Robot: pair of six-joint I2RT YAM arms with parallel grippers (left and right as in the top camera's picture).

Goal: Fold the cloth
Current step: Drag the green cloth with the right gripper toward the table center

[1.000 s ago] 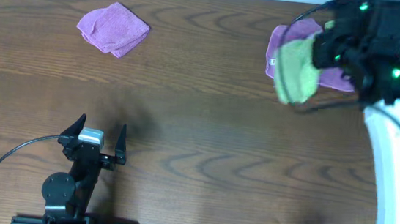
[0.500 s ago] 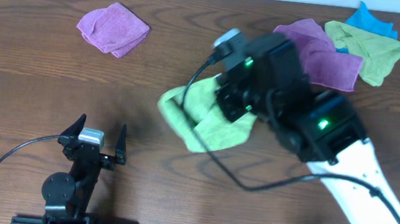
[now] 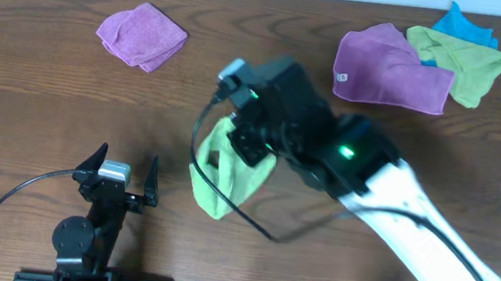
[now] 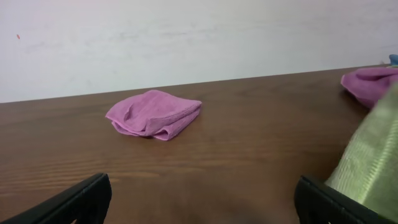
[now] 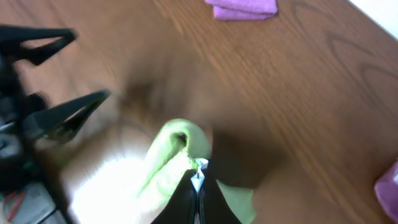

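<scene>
The cloth (image 3: 219,174) is a bright lime-green towel hanging bunched from my right gripper (image 3: 248,142) over the middle of the table. In the right wrist view my right gripper (image 5: 198,177) is shut on the cloth (image 5: 168,149), pinching it at a small white tag. Its edge also shows at the right of the left wrist view (image 4: 367,162). My left gripper (image 3: 124,173) is open and empty near the front left of the table, left of the cloth. In its own view the left gripper (image 4: 202,199) has only bare wood between its fingers.
A folded purple cloth (image 3: 141,35) lies at the back left and shows in the left wrist view (image 4: 154,114). A second purple cloth (image 3: 391,66), a paler green cloth (image 3: 466,60) and a blue cloth (image 3: 464,27) lie piled at the back right.
My right arm has carried the lime-green cloth from the back-right pile leftward and forward to the middle of the table. The left arm has not moved.
</scene>
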